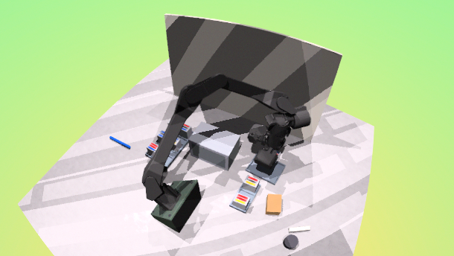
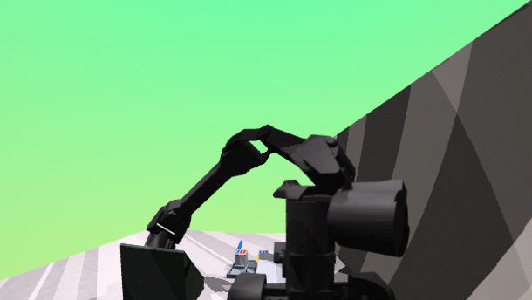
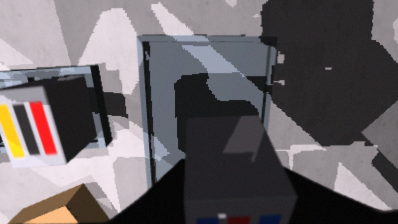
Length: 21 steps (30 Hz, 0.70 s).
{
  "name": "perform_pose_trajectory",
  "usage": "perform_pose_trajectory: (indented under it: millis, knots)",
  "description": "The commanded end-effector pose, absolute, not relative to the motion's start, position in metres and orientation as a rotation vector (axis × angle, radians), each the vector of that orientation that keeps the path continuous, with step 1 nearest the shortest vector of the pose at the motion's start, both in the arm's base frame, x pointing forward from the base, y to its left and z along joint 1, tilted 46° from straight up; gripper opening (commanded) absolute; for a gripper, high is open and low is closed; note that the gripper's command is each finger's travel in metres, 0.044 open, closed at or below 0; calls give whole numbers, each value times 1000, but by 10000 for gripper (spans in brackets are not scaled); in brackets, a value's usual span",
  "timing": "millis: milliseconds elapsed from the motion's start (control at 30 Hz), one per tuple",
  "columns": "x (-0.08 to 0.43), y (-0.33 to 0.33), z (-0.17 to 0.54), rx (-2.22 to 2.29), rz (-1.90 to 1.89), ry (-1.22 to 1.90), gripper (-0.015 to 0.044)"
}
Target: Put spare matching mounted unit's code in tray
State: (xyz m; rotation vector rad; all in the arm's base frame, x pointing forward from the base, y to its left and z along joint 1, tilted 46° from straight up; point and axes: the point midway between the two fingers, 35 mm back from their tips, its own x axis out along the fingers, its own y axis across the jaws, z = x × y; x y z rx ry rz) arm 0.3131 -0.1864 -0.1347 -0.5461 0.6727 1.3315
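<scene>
Closest to our wrist camera, the gripper (image 3: 239, 212) is clamped on a grey spare (image 3: 235, 165) with blue and red stripes on its label. Just below it we see the grey tray (image 3: 157, 75), the spare hanging over its near end. Beyond, left, sits a yellow-black-red striped spare (image 3: 35, 130).

I'm holding the grey spare (image 3: 235, 170) with its blue-red-blue code stripes above the flat grey tray (image 3: 165, 90).
</scene>
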Motion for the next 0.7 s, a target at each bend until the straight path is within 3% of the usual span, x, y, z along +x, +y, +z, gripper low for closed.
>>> perform_pose_trajectory:
  millis: [0,667]
  knots:
    - [313,-183,-138,-538,1327,673,0]
    - [314,-170,-150,-537,1327,672,0]
